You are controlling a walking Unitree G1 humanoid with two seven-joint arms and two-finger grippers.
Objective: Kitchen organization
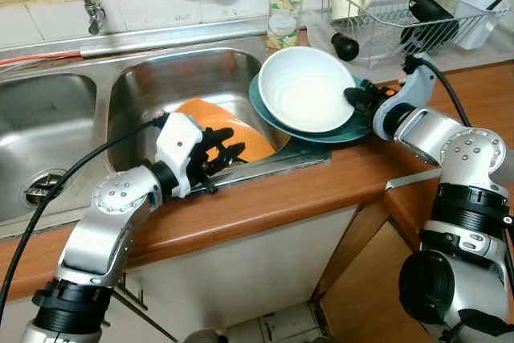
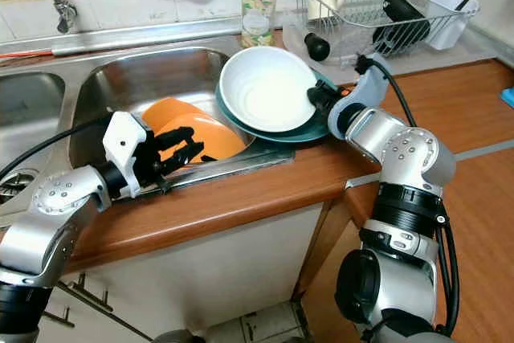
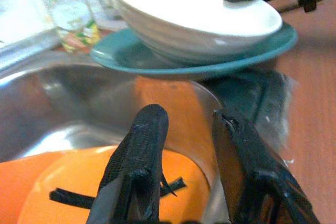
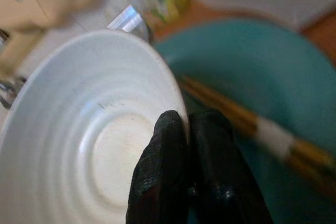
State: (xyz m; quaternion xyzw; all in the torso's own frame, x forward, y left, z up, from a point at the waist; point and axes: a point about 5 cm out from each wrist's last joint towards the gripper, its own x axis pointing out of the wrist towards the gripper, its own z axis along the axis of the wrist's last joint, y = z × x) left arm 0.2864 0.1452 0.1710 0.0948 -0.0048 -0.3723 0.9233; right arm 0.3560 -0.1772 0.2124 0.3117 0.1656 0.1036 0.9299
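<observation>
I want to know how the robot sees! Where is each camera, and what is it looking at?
Left eye view: on the head, looking down at the sink, both silver arms showing.
Right eye view: beside it, same scene.
Left wrist view: on the left arm, looking along the open left gripper over the orange plate.
Right wrist view: on the right arm, the right gripper pinching the white bowl rim.
All four share the white bowl on the teal plate.

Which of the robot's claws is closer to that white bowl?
The right. The right gripper pinches the white bowl at its rim, above the teal plate. The left gripper is open over the orange plates in the sink.
</observation>
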